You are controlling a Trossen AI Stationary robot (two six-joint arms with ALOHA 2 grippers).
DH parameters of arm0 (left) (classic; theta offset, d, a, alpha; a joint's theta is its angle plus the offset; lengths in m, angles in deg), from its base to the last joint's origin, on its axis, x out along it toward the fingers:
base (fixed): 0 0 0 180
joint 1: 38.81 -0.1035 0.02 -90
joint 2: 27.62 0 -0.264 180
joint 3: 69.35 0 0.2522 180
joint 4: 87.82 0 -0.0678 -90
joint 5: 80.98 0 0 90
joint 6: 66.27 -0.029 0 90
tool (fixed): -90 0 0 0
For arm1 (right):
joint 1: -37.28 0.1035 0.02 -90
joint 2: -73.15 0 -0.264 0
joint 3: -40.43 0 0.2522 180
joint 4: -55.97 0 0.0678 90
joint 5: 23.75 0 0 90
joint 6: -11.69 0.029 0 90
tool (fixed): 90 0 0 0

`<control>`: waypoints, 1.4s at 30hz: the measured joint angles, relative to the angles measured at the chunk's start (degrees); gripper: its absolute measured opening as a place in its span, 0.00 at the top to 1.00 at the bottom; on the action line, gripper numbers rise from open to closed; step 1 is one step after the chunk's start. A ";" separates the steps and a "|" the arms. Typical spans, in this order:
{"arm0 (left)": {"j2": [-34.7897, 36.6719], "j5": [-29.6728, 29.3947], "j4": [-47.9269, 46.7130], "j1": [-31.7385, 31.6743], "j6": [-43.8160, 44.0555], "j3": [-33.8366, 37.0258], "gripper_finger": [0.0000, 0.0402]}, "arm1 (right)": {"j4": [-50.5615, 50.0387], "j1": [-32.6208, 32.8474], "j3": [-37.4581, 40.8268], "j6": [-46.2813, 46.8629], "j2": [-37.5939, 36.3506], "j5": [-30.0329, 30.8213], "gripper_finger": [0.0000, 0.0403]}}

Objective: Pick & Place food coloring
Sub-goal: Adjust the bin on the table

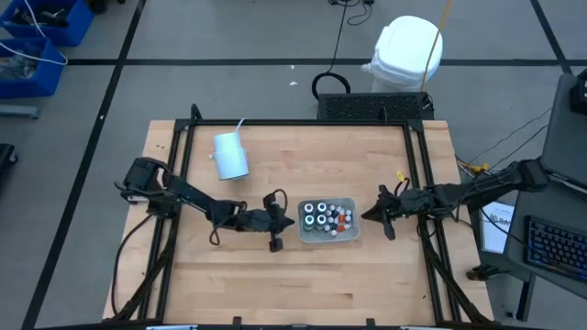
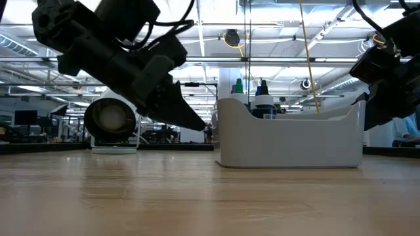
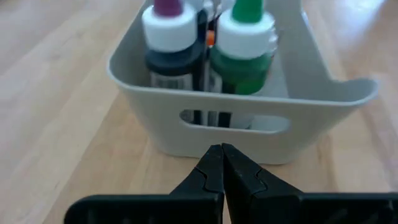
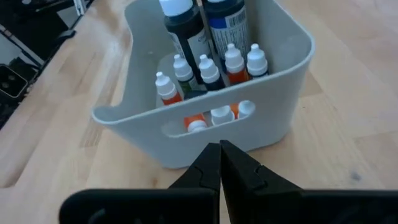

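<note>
Food coloring [image 4: 208, 65] sits upright in a pale bin [image 1: 328, 221] on the worktop [image 1: 275, 275], between our two grippers. Our left gripper [image 3: 221, 163] is closed and empty, its tip just beside the bin's handle slot. Our right gripper [image 4: 219, 163] is closed and empty too, near the opposite wall. We see tiny white-capped bottles, several with orange bodies, beside larger dark bottles with white collars. A white cup [image 1: 230, 154] lies well apart.

A white cup [image 1: 230, 156] with a straw [image 1: 239, 126] lies on its side near the wooden table's [image 1: 257, 275] far-left corner. A pale plastic bin [image 1: 350, 231] stands upright at the table's middle.
</note>
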 joint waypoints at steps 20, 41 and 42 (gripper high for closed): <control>-0.95 2.66 2.30 -2.98 -0.65 0.04 0.99 | 9.61 3.43 0.12 3.41 8.46 3.00 1.00; -0.95 3.00 2.27 -4.99 -1.43 0.06 0.99 | 25.70 3.78 0.16 3.20 22.86 1.01 1.00; -0.95 3.01 2.27 -4.99 -1.43 0.06 0.99 | 26.34 3.94 0.16 3.20 23.44 1.05 1.00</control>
